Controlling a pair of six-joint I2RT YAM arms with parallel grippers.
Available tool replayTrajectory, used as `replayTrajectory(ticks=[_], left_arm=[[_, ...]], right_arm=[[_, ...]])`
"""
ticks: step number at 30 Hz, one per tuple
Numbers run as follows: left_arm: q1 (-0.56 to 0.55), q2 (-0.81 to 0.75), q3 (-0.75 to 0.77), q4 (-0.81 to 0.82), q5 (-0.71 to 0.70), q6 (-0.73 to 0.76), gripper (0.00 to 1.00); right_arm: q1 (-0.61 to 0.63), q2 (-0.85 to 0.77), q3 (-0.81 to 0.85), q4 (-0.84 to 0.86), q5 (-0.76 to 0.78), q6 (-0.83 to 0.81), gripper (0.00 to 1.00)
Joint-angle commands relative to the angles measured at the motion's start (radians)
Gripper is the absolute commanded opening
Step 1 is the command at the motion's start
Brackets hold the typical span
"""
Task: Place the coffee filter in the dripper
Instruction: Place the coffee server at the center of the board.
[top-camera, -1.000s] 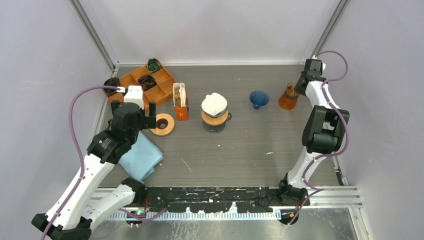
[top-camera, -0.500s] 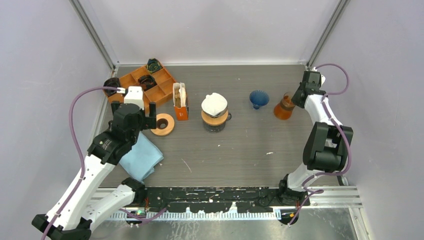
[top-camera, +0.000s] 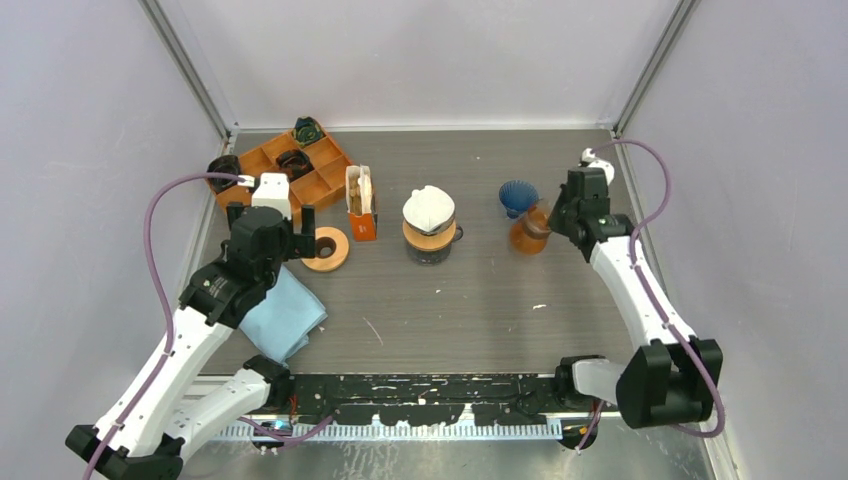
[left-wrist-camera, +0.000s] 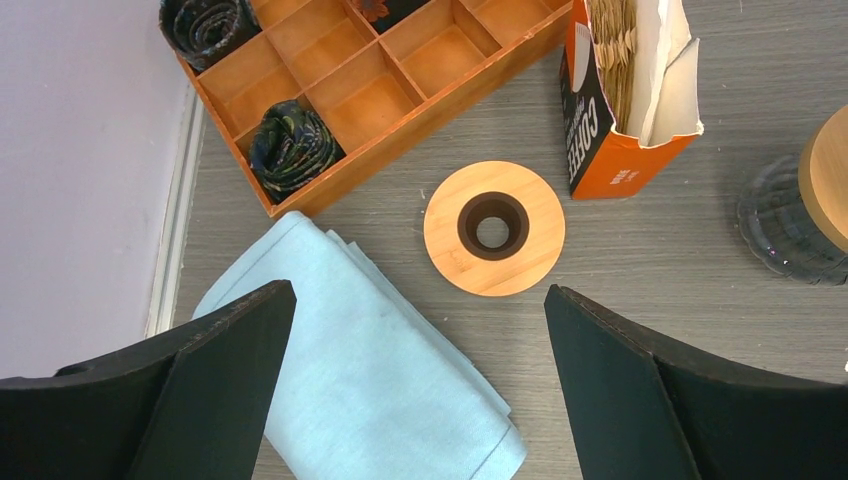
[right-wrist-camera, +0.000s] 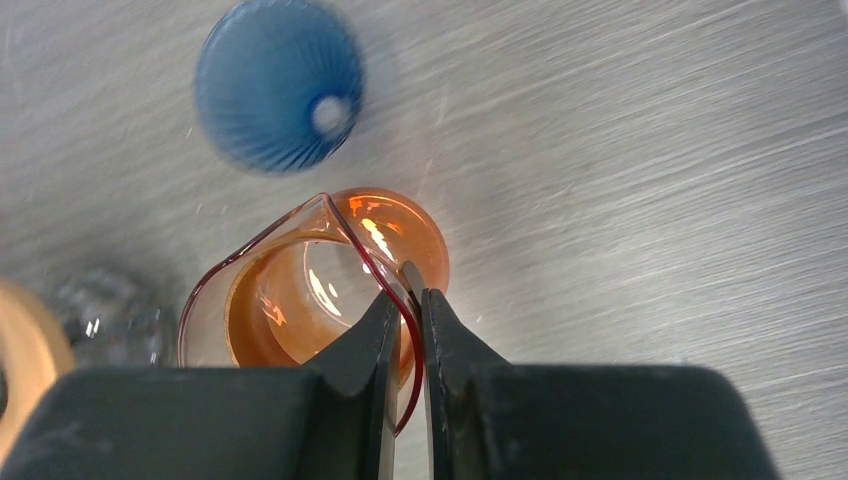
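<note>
Orange glass beaker (right-wrist-camera: 270, 300), pinched at its rim by the right hand (right-wrist-camera: 408, 290), is at six o'clock of the blue dripper (top-camera: 518, 196). White coffee filter (top-camera: 429, 208) tops the carafe (top-camera: 432, 247) at the dripper's nine o'clock. Left hand (left-wrist-camera: 418, 292) spread wide.

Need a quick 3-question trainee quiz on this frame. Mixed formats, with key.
1. True or false: the right gripper is shut on the rim of the orange glass beaker.
2. Which thing stands closest to the beaker? A) blue dripper B) filter box C) blue cloth
3. Fill in: the left gripper is ____ (open/shut).
Key: 1 true; 2 A; 3 open.
</note>
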Motion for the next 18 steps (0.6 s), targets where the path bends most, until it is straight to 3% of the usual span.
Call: replayTrajectory(ticks=[1,9,18], left_arm=[[-0.002,-0.023,-0.011,0.085,0.011,-0.001,0.99],[0.003,-0.024,-0.023,0.099,0.011,-0.003,0.99],[0.012,-0.013,-0.026,0.100,-0.010,-0.002,0.99]], right_arm=[[0.132,-0.110,-0.046,-0.029,0.031,0.027,0.01],[0.388,-0.227,-0.095,-0.052,0.011,0.013,0.01],[0.623,-0.215,-0.112,0.025,-0.035,-0.044,0.01]])
